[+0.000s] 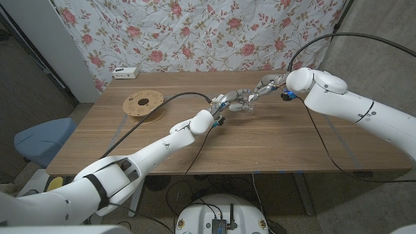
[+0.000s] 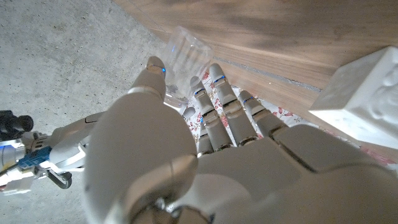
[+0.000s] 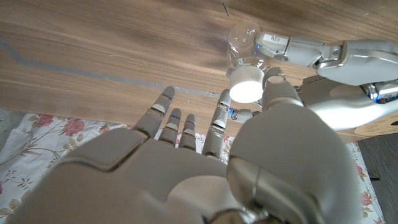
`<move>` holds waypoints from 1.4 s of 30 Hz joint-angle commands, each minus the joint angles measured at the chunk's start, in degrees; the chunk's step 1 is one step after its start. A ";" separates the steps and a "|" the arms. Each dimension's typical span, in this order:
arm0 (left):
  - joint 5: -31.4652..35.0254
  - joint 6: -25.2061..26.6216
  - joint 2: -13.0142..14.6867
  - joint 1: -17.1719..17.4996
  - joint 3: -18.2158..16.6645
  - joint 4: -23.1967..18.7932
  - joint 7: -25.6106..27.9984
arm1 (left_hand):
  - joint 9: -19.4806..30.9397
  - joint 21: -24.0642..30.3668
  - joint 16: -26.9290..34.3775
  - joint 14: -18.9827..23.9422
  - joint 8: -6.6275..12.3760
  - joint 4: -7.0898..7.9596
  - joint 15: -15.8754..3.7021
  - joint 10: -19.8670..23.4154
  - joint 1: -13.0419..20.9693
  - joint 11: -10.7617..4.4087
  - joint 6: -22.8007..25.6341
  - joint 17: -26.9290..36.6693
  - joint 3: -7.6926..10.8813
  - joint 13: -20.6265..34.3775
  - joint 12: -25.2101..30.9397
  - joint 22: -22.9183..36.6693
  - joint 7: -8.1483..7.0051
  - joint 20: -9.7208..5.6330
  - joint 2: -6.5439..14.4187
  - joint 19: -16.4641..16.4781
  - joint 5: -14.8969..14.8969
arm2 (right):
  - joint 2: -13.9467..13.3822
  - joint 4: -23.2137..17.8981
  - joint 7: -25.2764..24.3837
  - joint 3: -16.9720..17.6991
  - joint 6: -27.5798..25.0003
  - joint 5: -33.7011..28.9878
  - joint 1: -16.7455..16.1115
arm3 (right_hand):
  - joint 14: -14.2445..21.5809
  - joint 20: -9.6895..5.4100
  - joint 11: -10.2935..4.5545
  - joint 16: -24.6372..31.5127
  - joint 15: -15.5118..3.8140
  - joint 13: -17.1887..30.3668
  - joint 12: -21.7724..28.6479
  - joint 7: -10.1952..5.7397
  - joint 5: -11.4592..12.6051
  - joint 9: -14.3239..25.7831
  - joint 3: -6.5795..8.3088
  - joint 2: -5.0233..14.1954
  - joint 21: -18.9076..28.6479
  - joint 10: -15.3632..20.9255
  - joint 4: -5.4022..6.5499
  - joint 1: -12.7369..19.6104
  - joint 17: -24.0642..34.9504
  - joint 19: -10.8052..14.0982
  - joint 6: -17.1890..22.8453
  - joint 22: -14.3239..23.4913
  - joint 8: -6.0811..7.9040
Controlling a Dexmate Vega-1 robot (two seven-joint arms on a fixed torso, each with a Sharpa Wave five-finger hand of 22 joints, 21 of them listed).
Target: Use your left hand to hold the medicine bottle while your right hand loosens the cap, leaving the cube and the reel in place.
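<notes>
— Looking at the counter (image 1: pixel 273 140), where is the medicine bottle (image 1: pixel 242 106)?

— Near the middle, towards the far edge, between both hands. It is clear plastic with a white cap (image 3: pixel 246 91).

— What about the left hand (image 1: pixel 224 103)?

— Its fingers (image 2: pixel 214 93) wrap the bottle's clear body, thumb on the other side.

— And the right hand (image 1: pixel 265 86)?

— Its fingers (image 3: pixel 219 121) are spread narrowly at the cap; thumb beside it. I cannot tell whether they grip it.

— Anything else?

— A wooden reel (image 1: pixel 143 104) lies well to the left.
</notes>
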 commanded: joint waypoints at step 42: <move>-0.11 0.09 -0.03 0.15 -0.07 -0.02 -0.29 | 0.29 -0.11 0.09 0.75 -0.16 0.35 -5.81 0.86 -0.94 -0.84 0.04 0.04 0.92 0.15 0.34 0.11 -0.51 -6.69 0.42 0.51 0.33 | 0.55 -0.40 -2.64 0.37 1.22 -2.46 -2.15 | 2.93 -0.95 -1.45 1.12 -1.48 0.04 1.05 -3.07 0.39 1.07 1.67 1.74 0.62 3.89 -2.28 4.14 0.28 2.35 7.24 0.26 4.18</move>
